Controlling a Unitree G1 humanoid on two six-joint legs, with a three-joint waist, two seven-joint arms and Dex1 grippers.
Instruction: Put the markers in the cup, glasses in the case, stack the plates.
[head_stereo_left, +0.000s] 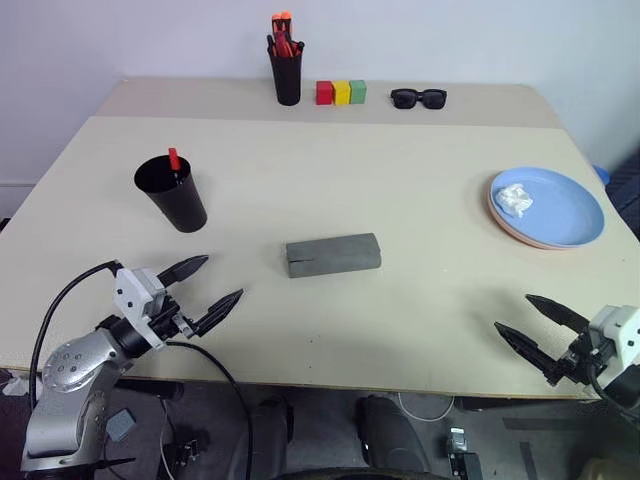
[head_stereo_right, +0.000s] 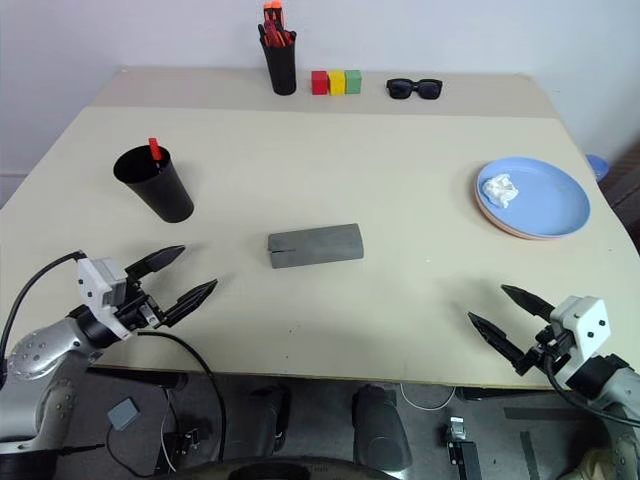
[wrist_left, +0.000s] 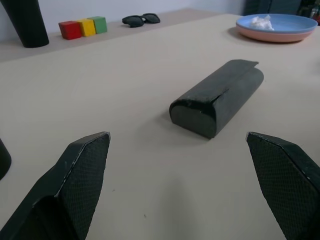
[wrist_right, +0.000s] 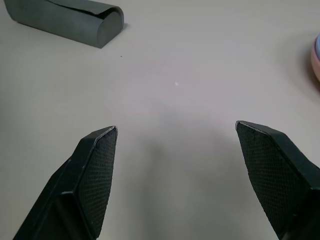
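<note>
The black tapered cup (head_stereo_left: 172, 195) stands at the table's left with a red-capped marker (head_stereo_left: 174, 159) upright inside it. In the middle lies the grey case (head_stereo_left: 332, 254), closed; the glasses are in plain view. On the right the light blue plate (head_stereo_left: 547, 208) rests on the pink plate (head_stereo_left: 512, 232), a crumpled white scrap (head_stereo_left: 514, 200) on top. My left gripper (head_stereo_left: 224, 278) is open near the front left edge, below the cup, and faces the case (wrist_left: 217, 100). At the front right edge my right gripper (head_stereo_left: 513, 312) is also open, holding nothing.
Along the far edge stand a narrow black pen holder (head_stereo_left: 286, 70) full of orange-tipped markers, red, yellow and green blocks (head_stereo_left: 341, 93), and black sunglasses (head_stereo_left: 418, 98). The plates sit close to the table's right edge.
</note>
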